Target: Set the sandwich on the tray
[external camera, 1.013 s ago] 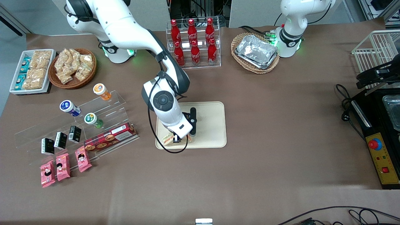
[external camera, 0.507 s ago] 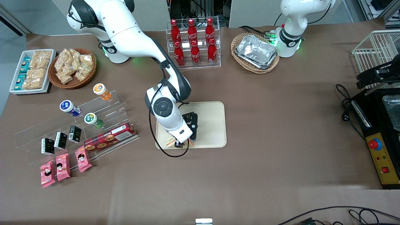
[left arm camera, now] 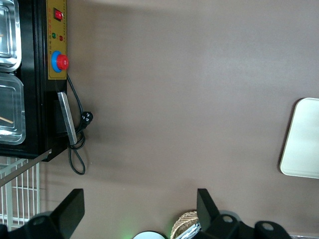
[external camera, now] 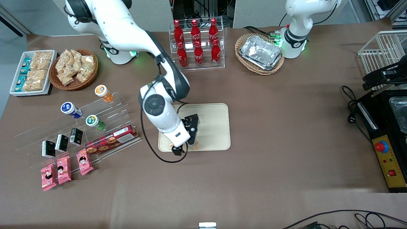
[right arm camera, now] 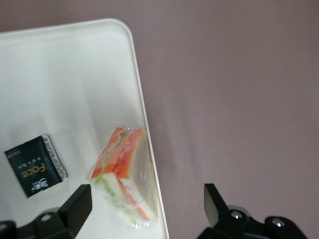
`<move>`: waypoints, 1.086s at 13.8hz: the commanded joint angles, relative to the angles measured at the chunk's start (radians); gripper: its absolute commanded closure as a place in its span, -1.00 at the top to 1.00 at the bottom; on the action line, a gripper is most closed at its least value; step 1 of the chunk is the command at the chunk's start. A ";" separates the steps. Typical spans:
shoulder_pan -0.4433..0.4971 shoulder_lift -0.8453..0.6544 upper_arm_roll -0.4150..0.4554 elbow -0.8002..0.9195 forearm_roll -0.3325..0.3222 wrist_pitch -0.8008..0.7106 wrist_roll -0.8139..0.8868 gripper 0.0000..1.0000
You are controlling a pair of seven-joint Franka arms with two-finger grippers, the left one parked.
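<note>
The sandwich, a clear-wrapped wedge with orange-red edge and green filling, lies on the cream tray, right against the tray's rim nearest the front camera. My right gripper hangs above it, open and empty, with one finger on each side and clear of the wrap. In the front view the gripper covers most of the sandwich; only an orange tip shows on the tray.
A small black packet lies on the tray beside the sandwich. An acrylic stand with a long red biscuit box and pink snack packets lies toward the working arm's end. Cola bottles stand farther from the front camera.
The wrist has only shifted and turned a little above the tray. The sandwich stays lying on the tray near the rim.
</note>
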 commanded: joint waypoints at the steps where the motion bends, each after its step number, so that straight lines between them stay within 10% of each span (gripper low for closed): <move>1: -0.013 -0.107 -0.047 -0.005 0.023 -0.092 0.055 1.00; 15: -0.042 -0.397 -0.690 -0.010 0.025 -0.482 0.104 1.00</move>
